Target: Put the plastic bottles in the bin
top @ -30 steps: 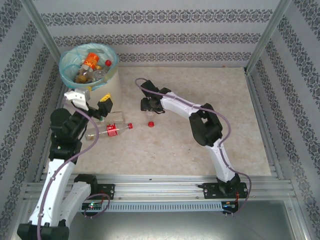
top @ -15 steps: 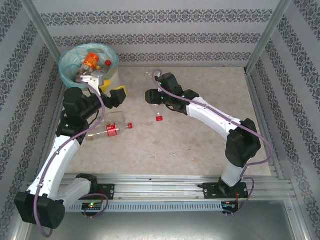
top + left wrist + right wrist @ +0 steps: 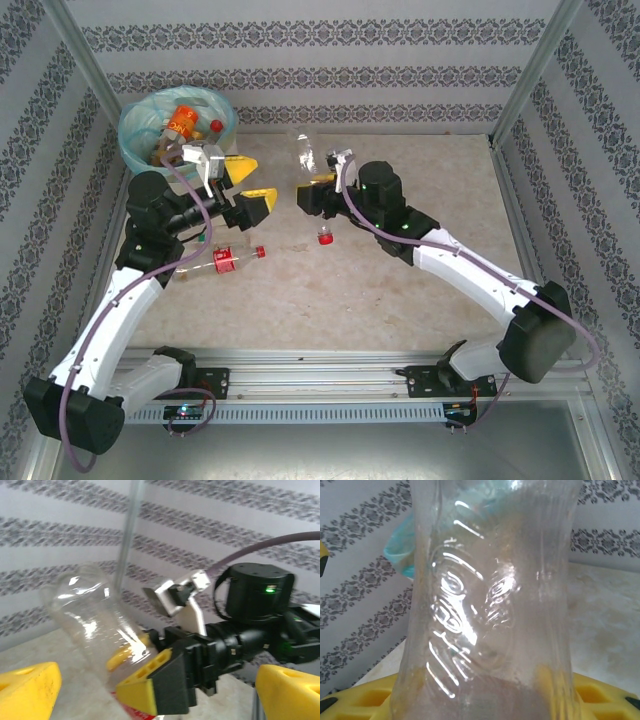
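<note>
- Top external: your L arm (image 3: 115, 305) runs up the left side from its base, elbow low at the near-left corner, wrist turned right toward mid-table.
- R arm (image 3: 470, 272) is stretched long: elbow low on the right, forearm diagonal up-left, wrist facing the L one.
- Table (image 3: 400, 320) is beige marbled. Walls are white w/ grey patterned stripes, alu posts at the back corners, rail (image 3: 330, 385) along the near edge.
- bin (image 3: 228, 125) sits in the far-left corner w/ a blue-green liner and binned bottles (image 3: 182, 122) inside.
- red-label bottle (image 3: 228, 260) lies on its side on the table, nearer you than the L gripper, red cap pointing right.
- L gripper (image 3: 250, 183): yellow fingers spread wide, nothing between them, just right of the bin.
- R gripper (image 3: 312, 190): clamped on the clear bottle (image 3: 305, 152) approx mid-body, base toward the back wall, red cap (image 3: 323, 238) at the near end.
- Left wrist cam: the clear bottle is tilted, base up-left, cap end low, pinched by the R gripper's yellow pads.
- Right wrist cam: embossed clear body seen close up, yellow fingers below it.
</note>
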Controlling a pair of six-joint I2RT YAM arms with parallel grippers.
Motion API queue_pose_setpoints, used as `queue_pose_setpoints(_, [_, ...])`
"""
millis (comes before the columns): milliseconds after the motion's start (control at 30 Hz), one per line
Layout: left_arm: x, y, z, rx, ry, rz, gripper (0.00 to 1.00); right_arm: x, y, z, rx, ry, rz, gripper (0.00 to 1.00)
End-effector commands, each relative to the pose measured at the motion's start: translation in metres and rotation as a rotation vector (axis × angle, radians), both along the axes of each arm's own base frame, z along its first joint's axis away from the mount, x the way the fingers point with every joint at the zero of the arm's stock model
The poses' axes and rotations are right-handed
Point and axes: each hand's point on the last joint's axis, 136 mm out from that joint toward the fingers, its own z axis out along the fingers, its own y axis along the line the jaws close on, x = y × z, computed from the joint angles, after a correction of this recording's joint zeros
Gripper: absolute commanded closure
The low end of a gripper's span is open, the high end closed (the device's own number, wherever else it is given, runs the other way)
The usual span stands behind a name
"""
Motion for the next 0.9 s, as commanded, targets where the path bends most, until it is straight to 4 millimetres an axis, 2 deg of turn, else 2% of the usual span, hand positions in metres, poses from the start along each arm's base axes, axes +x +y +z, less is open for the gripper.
queue_pose_setpoints(0, [-0.037, -0.010, 0.026, -0.032, -0.130, -0.152, 0.00, -0.019, 0.006, 0.026, 0.058, -0.111, 0.088, 0.45])
queue_pose_setpoints(233, [-0.035, -0.015, 0.031, -0.082, -0.110, -0.202, 0.00, -0.050, 0.015, 0.043, 0.132, -0.204, 0.252, 0.46])
queue_pose_setpoints(500, [-0.029, -0.023, 0.024, -0.085, -0.077, -0.232, 0.00, -0.092, 0.028, 0.074, 0.199, -0.306, 0.392, 0.47])
queue_pose_setpoints(633, [-0.031, -0.030, 0.025, -0.080, -0.072, -0.267, 0.00, -0.106, 0.038, 0.084, 0.214, -0.333, 0.450, 0.47])
queue_pose_setpoints(867, [-0.047, -0.036, 0.035, -0.096, -0.105, -0.344, 0.03, -0.121, 0.059, 0.088, 0.221, -0.314, 0.587, 0.47])
